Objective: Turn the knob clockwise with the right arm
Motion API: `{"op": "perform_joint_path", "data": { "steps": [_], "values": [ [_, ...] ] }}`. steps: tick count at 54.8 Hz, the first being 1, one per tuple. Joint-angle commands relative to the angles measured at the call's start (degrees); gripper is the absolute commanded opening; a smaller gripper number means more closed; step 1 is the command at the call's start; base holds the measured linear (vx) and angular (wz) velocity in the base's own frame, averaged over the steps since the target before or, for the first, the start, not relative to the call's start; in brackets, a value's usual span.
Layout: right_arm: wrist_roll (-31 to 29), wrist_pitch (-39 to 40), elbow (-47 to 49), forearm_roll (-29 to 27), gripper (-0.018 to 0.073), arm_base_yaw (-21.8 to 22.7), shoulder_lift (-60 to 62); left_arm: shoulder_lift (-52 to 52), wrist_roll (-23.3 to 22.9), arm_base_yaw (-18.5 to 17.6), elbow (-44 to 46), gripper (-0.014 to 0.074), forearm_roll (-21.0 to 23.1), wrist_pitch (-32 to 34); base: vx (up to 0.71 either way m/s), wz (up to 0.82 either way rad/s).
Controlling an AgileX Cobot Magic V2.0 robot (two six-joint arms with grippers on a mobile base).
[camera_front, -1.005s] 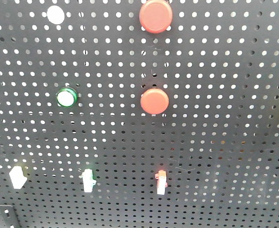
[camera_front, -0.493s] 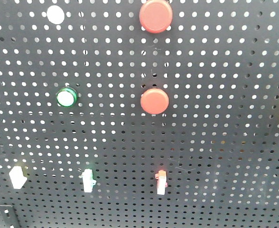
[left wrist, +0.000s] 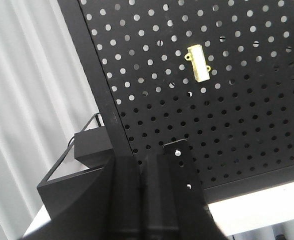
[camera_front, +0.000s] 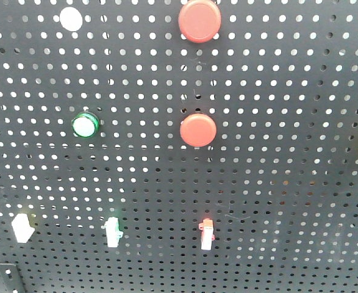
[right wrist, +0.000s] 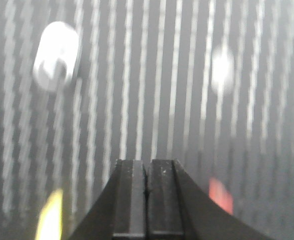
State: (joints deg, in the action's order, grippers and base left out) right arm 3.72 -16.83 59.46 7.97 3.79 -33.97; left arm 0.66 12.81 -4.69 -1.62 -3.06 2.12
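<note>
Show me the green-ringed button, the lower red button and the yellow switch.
green-ringed button (camera_front: 85, 125), front-facing view, its white centre.
lower red button (camera_front: 198, 129), front-facing view, middle of its cap.
yellow switch (left wrist: 198, 62), left wrist view, middle of its body.

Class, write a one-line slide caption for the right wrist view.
Right gripper, jaws shut and empty, faces a motion-blurred black pegboard.

white knob, blurred, upper left
</note>
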Motion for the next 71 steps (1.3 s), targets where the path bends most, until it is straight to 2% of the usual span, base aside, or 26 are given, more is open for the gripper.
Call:
{"op": "perform_joint_path", "data": {
  "steps": [1,10,23,28,35,43,49,59,71],
  "values": [
    [0.8,3.9,6.4,-1.3,0.0002,0.2,-3.5,0.9,-0.2,-0.4,-1.9,-0.0006,0.3,4.3,0.00,0.00],
    [0.9,10.3,8.6,-4.8,0.0002,0.2,-5.9,0.9,-0.2,-0.4,-1.9,-0.0006,0.3,4.3,0.00,0.00],
    [-1.1,9.5,8.6,-9.3,0.0002,0.1,-7.6,0.9,-0.2,-0.4,-1.9,-0.0006,0.3,4.3,0.00,0.00],
    [-6.2,9.4,8.6,-11.2,0.0002,-2.3,-8.9,0.9,-0.2,-0.4,-1.9,-0.0006,0.3,4.3,0.00,0.00],
    [-17.6,8.3,9.3,-13.6,0.0002,-10.9,-11.3,0.9,-0.2,-0.4,-1.9,-0.0006,0.3,4.3,0.00,0.00],
    [-28.8,5.8,11.2,-13.2,0.0002,-20.6,-14.0,0.9,-0.2,-0.4,-1.9,-0.0006,0.3,4.3,0.00,0.00],
    [-35.0,5.7,12.6,-12.5,0.0010,-24.5,-15.1,0.9,-0.2,-0.4,-1.9,-0.0006,0.3,4.3,0.00,0.00],
    [-36.6,6.3,13.1,-11.1,0.0074,-24.8,-15.1,0.9,-0.2,-0.4,-1.9,-0.0006,0.3,4.3,0.00,0.00],
    [-36.0,5.0,13.1,-2.1,0.0277,-24.8,-15.1,0.9,-0.2,-0.4,-1.9,-0.0006,0.3,4.3,0.00,0.00]
  ]
}}
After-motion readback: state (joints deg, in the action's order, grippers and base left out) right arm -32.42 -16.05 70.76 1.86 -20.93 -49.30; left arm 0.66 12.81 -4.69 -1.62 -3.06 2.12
